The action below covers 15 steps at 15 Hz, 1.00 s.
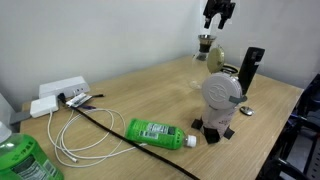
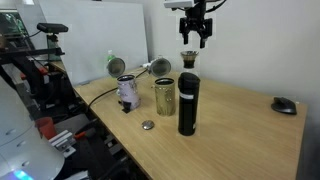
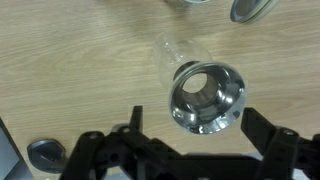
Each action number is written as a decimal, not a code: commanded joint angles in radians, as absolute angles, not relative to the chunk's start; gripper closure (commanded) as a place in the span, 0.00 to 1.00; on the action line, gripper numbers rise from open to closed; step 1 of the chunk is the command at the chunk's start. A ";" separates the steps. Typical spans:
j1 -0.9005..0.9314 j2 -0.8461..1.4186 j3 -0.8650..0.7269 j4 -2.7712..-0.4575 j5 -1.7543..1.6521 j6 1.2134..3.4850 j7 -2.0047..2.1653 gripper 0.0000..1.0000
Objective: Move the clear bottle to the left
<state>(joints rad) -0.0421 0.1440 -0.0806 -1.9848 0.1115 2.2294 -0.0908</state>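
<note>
The clear bottle (image 1: 207,52) stands upright at the far side of the wooden table, with a dark collar under its flared top. It also shows in an exterior view (image 2: 189,62) behind a black tumbler. My gripper (image 1: 218,16) hangs straight above it, open and empty, with a small gap over the bottle's mouth (image 2: 193,38). In the wrist view I look down into the bottle's shiny flared top (image 3: 207,97). My gripper (image 3: 192,118) has one finger at each side of it, not touching it.
A pale canister with its round lid open and a tall black tumbler (image 2: 187,103) stand near the bottle. A metal can (image 2: 164,95) stands beside the tumbler. A green-labelled plastic bottle (image 1: 155,132) lies on the table. A power strip (image 1: 60,92) with cables is further off. A mouse (image 2: 285,104) is at the side.
</note>
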 commanded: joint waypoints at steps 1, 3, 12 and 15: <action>-0.082 0.173 -0.067 -1.973 0.211 2.224 -0.169 0.00; -0.099 0.190 -0.070 -1.979 0.247 2.241 -0.200 0.00; -0.142 0.235 -0.062 -1.990 0.284 2.227 -0.246 0.00; -0.146 0.240 -0.054 -1.988 0.301 2.226 -0.257 0.00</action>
<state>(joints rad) -0.1260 0.2372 -0.0691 -1.9890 0.2620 2.2328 -0.2137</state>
